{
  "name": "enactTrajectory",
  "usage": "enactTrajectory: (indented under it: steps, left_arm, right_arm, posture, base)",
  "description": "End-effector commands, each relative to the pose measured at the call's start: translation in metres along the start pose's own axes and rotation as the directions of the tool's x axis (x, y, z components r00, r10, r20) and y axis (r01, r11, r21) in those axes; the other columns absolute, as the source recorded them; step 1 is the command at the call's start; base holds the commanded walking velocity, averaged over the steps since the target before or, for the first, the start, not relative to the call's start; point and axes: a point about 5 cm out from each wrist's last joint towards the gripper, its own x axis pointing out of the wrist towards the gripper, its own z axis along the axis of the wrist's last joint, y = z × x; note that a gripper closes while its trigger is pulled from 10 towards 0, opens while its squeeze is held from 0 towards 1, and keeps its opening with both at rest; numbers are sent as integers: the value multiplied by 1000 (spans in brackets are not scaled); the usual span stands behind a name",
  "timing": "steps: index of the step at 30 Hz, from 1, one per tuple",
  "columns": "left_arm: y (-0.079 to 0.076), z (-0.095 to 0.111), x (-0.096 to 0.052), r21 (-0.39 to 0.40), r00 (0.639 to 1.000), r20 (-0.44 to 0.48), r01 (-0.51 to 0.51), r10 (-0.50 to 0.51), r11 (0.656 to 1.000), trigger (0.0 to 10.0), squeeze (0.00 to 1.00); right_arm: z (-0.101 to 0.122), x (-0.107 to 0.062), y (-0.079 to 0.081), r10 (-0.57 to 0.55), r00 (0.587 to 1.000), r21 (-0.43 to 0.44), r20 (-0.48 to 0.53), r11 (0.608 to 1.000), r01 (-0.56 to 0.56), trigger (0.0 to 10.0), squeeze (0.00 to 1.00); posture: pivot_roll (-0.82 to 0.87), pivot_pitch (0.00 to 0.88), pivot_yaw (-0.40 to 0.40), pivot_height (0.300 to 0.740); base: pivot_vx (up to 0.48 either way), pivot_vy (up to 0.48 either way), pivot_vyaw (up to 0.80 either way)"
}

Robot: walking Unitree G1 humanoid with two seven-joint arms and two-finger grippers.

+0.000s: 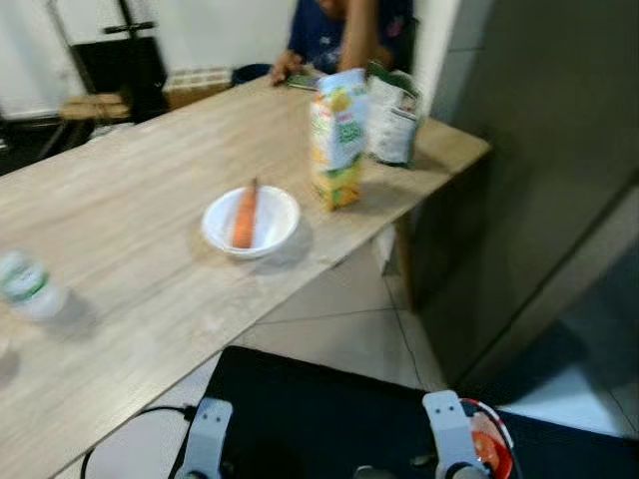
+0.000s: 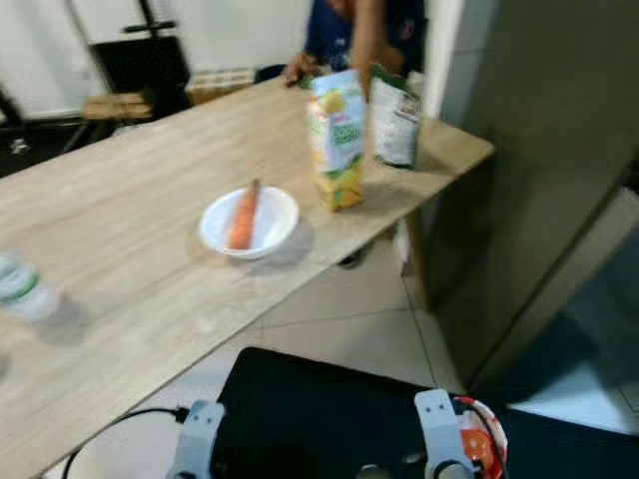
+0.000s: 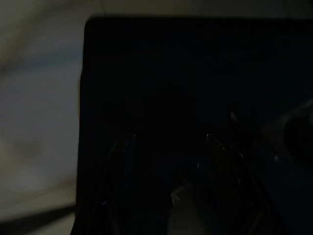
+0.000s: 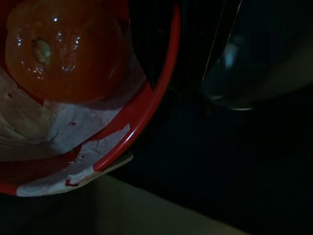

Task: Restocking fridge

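A red bowl [image 1: 489, 444] holding a tomato [image 4: 63, 49] on white paper sits low at my right side, and my right gripper [image 1: 469, 461] is shut on it. Seen close in the right wrist view, the bowl's rim [image 4: 156, 105] curves across the frame. On the wooden table [image 1: 130, 220] stand a white bowl [image 1: 252, 224] with a carrot [image 1: 244, 216], a juice carton [image 1: 337, 137], a green-and-white bag [image 1: 392, 115] and a water bottle [image 1: 28, 286]. My left gripper [image 3: 168, 139] hangs in the dark over a black surface, fingers apart.
A tall grey panel [image 1: 539, 150] rises right of the table. A person [image 1: 339, 30] sits at the table's far end. Tiled floor [image 1: 349, 319] lies between the table and the panel. A black surface [image 1: 319, 409] spans the bottom of the view.
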Motion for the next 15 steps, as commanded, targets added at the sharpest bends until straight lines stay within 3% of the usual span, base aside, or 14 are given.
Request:
enactTrajectory:
  steps: [1, 10, 15]
  left_arm:
    - [-5, -13, -3, 6, 998, -54, 14, -13, 1000, 10000, 0]
    - [14, -23, -11, -26, 997, -75, -12, 10, 1000, 10000, 0]
    - [14, -23, -11, -28, 996, -86, -13, 11, 1000, 10000, 0]
  right_arm:
    - [0, 0, 2, -8, 1000, 23, 2, 1000, 8, 10000, 0]
    - [-3, -1, 2, -4, 1000, 16, -2, 1000, 4, 10000, 0]
    - [-1, -1, -1, -14, 1000, 26, 2, 1000, 14, 10000, 0]
  posture:
    - [-176, 84, 72, 740]
    - [-171, 79, 63, 740]
    - [-172, 80, 59, 740]
  base:
    - [0, 0, -800]
    - [0, 0, -800]
    - [0, 0, -800]
